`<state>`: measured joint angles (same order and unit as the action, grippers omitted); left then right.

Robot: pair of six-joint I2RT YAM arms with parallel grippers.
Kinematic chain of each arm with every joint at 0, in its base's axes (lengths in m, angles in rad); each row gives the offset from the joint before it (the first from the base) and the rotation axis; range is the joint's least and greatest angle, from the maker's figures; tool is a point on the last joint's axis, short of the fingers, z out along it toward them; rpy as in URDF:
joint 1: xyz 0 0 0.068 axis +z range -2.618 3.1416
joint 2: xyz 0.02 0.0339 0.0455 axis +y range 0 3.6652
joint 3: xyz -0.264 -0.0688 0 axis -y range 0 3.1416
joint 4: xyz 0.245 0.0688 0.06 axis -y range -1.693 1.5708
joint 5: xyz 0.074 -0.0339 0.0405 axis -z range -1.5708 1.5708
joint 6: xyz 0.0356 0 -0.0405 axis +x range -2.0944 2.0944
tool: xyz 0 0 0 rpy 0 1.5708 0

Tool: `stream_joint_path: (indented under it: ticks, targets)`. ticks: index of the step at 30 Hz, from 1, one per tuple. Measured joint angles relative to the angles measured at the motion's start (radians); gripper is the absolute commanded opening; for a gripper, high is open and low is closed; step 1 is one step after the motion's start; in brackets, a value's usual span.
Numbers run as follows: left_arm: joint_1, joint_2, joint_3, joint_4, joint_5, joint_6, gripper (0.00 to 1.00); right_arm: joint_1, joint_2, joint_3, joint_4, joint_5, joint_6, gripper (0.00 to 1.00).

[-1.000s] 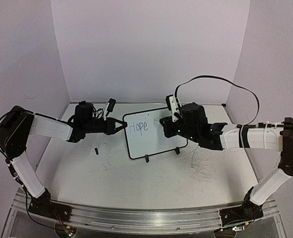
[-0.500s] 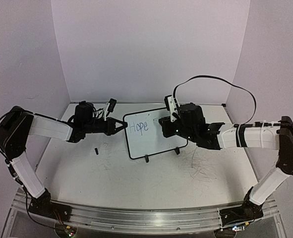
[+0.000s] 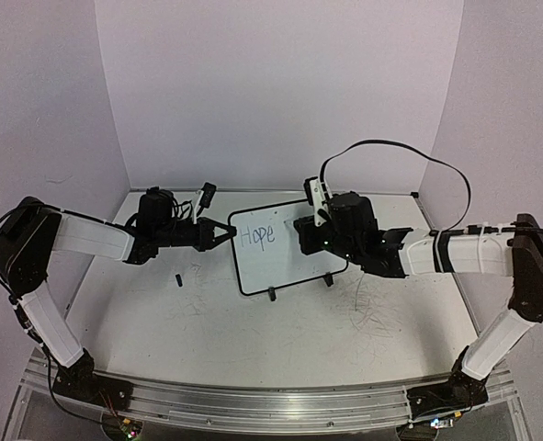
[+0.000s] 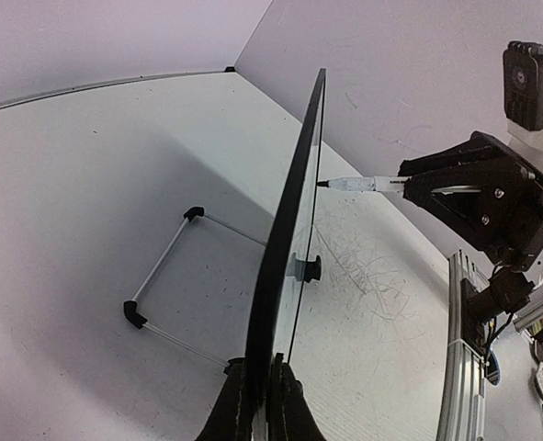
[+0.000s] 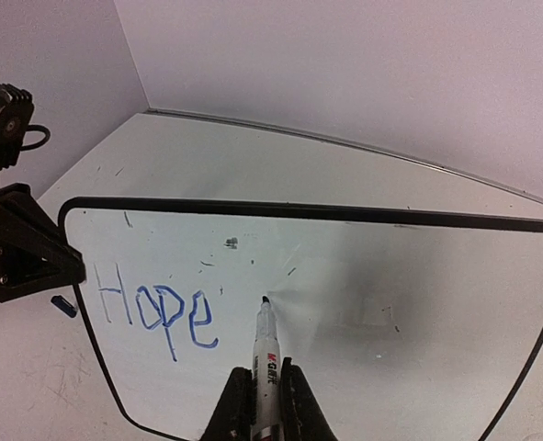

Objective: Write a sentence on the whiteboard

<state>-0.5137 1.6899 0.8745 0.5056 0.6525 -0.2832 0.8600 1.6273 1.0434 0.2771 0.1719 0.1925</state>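
Note:
The whiteboard [image 3: 280, 266] stands tilted on its feet at mid-table, black-framed. One blue word of the sentence, "Hope" [image 5: 156, 312], sits at its upper left [image 3: 255, 235]. My left gripper [image 3: 227, 230] is shut on the board's left edge, which the left wrist view shows edge-on [image 4: 294, 230] between the fingertips [image 4: 264, 395]. My right gripper [image 5: 265, 390] is shut on a white marker [image 5: 265, 354]. The marker's tip rests at the board face just right of "Hope". From the left wrist view the marker [image 4: 354, 185] meets the board's upper part.
A small dark cap-like piece [image 3: 177, 280] lies on the table left of the board. Grey scribble marks [image 3: 372, 308] cover the table to the right. The wire stand [image 4: 165, 276] props the board from behind. Walls close in at the back and sides.
The right arm has edged slightly left toward the board with the marker. The written word and the left arm look unchanged.

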Motion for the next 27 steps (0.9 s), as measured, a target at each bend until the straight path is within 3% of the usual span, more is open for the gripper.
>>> stream_joint_path:
  ticks: [27]
  targets:
    - [-0.003, -0.008, -0.006, -0.009, 0.0, 0.007, 0.0, 0.0, 0.026, 0.026, 0.015, 0.019, 0.008, 0.0]
